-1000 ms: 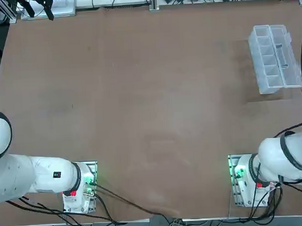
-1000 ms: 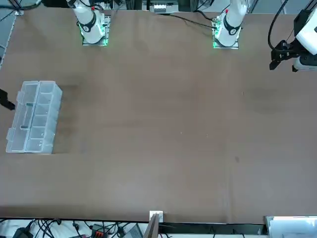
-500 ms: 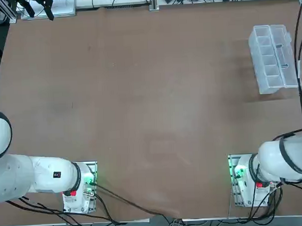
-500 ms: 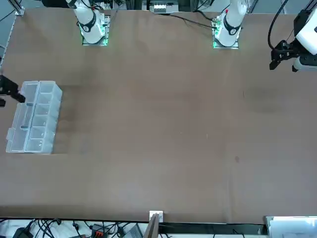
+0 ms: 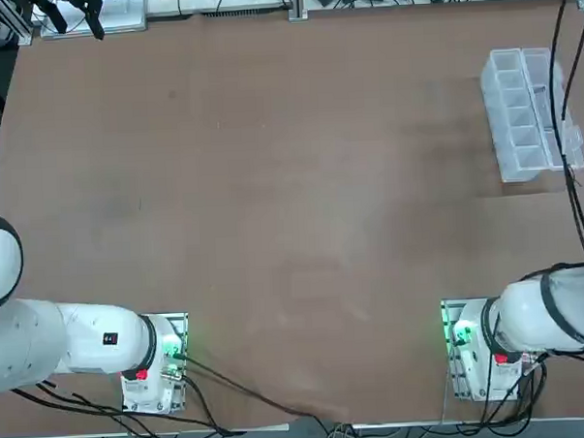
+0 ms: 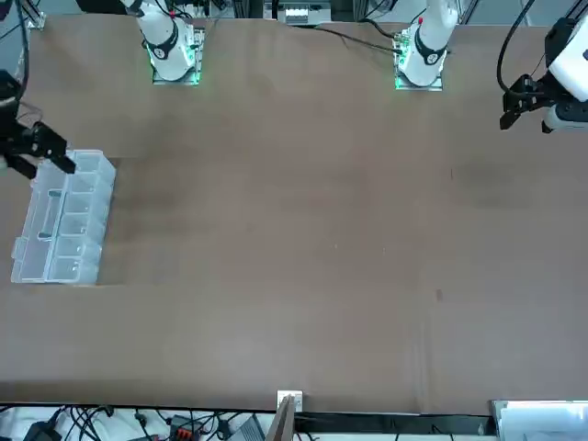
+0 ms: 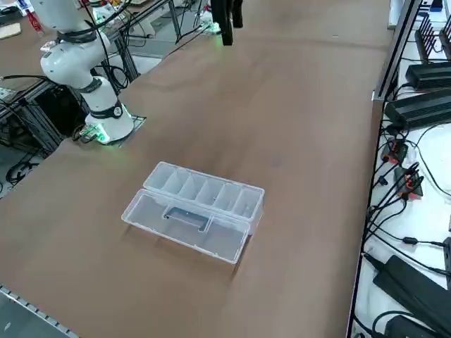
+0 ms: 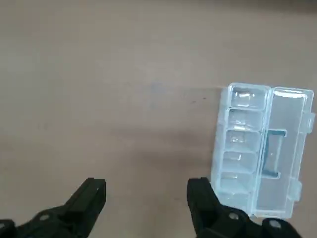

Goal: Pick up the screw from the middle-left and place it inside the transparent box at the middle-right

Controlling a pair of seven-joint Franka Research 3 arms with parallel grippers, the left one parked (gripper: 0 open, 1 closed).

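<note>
Two black fingers (image 8: 94,196) of the right gripper (image 8: 146,193) stand wide apart with nothing between them, only bare brown table (image 8: 99,74) showing in the gap. In the wrist view we see the transparent box (image 8: 262,148) just beside one fingertip, its lid folded open next to the row of small compartments. From the front camera the right gripper (image 6: 37,147) hangs at the nine o'clock edge of the table, at the end of the transparent box (image 6: 62,219) nearest the robot, its dark fingers overlapping that end in the picture; we cannot tell whether they touch it. From overhead, the transparent box (image 5: 525,114) lies at about two o'clock on the table (image 5: 292,229), with black cables crossing over its outer side. In the side view the transparent box (image 7: 194,211) sits flat, lid open toward the camera, and its compartments look empty as far as we can judge. The screw is too small for us to make out with certainty in any view.
</note>
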